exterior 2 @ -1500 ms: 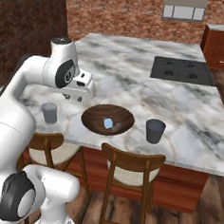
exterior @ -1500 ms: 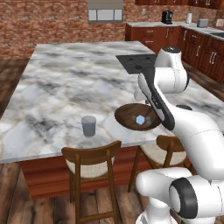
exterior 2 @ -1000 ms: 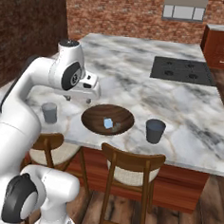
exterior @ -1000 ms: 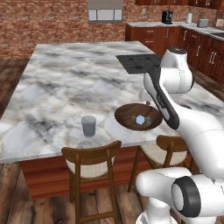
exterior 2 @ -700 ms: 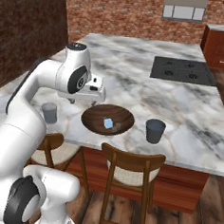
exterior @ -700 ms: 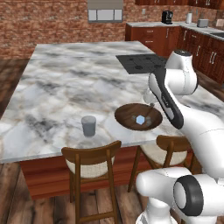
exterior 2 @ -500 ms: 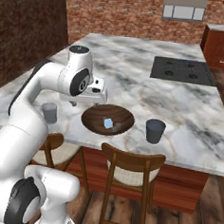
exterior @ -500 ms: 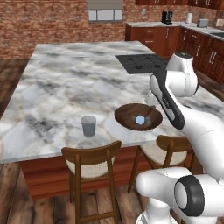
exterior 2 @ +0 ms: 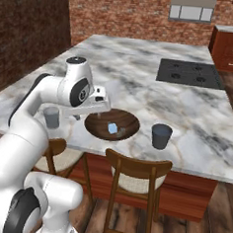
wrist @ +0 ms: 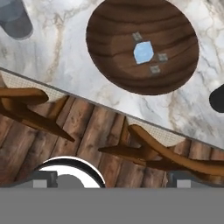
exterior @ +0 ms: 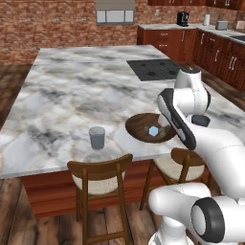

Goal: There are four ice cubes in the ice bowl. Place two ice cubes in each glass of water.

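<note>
Bowl set near the front edge of the surface, midway between the two glasses, probably so that either glass is a short carry from the ice. One glass close to the front edge on the arm's side of the bowl, the other glass beside the bowl on the side away from the arm, also close to that edge; both upright, both apart from the bowl.

One clear pale cube in the middle of the bowl floor. Three small grey specks just beside it; too small to tell whether these are more cubes. Cannot tell from here whether ice already sits in either glass.

Hand held high over the front edge, looking down past the stools and onto the bowl. Fingertips spread wide, nothing between them. Spread like this most likely to be ready for a pinch on a cube.

Judged step: reach for the bowl, no cube gripped yet. Next move calls for a drop straight over the cube, tips on two opposite faces, clear of the bowl wall. Small, slick-looking cube: likely to skid or pop out under an off-centre squeeze.
</note>
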Controlling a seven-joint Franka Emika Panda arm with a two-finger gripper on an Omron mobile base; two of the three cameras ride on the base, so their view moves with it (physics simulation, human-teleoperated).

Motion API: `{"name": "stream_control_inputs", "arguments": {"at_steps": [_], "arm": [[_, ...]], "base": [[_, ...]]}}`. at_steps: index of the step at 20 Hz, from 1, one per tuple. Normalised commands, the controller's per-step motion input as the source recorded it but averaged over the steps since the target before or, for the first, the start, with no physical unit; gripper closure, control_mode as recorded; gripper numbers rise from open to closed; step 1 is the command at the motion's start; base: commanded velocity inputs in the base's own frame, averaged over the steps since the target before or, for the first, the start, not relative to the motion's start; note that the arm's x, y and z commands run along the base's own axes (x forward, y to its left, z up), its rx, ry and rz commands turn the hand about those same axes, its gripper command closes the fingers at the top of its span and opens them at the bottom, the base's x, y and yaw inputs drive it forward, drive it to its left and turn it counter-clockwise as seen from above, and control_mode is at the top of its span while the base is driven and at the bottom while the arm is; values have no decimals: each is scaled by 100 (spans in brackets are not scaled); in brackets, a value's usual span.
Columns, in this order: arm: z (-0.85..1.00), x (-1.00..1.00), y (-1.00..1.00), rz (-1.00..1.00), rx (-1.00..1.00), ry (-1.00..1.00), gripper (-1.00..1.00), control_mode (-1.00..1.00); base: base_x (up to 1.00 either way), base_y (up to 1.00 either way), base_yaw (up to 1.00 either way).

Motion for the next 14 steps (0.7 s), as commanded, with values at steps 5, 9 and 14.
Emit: {"name": "stream_control_inputs", "arguments": {"at_steps": [5, 9, 14], "arm": [[-37, 1, 0, 12, -3, 0, -100, -100], [-29, 14, 0, 8, -1, 2, -100, -100], [-17, 32, 0, 5, 0, 7, -100, -100]], "base": [[0, 0, 0], [0, 0, 0], [0, 0, 0]]}}
